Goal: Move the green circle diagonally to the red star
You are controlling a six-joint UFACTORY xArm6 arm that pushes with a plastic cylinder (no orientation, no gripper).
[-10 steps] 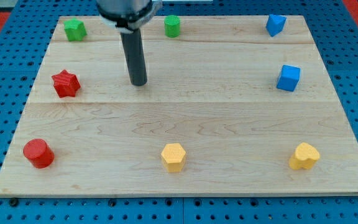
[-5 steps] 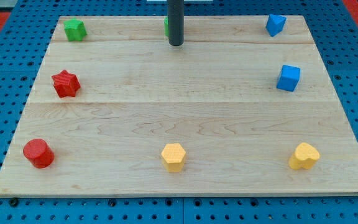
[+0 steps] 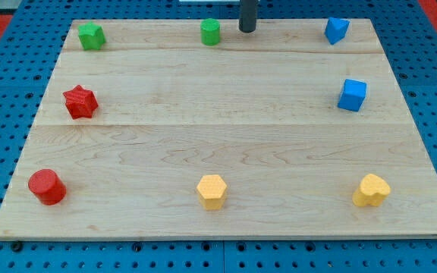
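The green circle [image 3: 210, 32] stands near the board's top edge, a little left of centre. The red star [image 3: 80, 101] lies at the left side of the board, below and far to the left of the green circle. My tip [image 3: 246, 29] is at the top edge, just to the right of the green circle, with a small gap between them. Only the lower end of the rod shows; the rest is cut off by the view's top.
A green star-like block [image 3: 91, 36] sits at the top left. A red cylinder [image 3: 47, 186] is at the bottom left. A yellow hexagon [image 3: 212, 191] and a yellow heart [image 3: 372, 189] are along the bottom. Two blue blocks [image 3: 336, 29] [image 3: 351, 95] are at the right.
My tip has moved from left of centre up and to the right, passing in front of the green circle, and now stands to its right. No block has moved.
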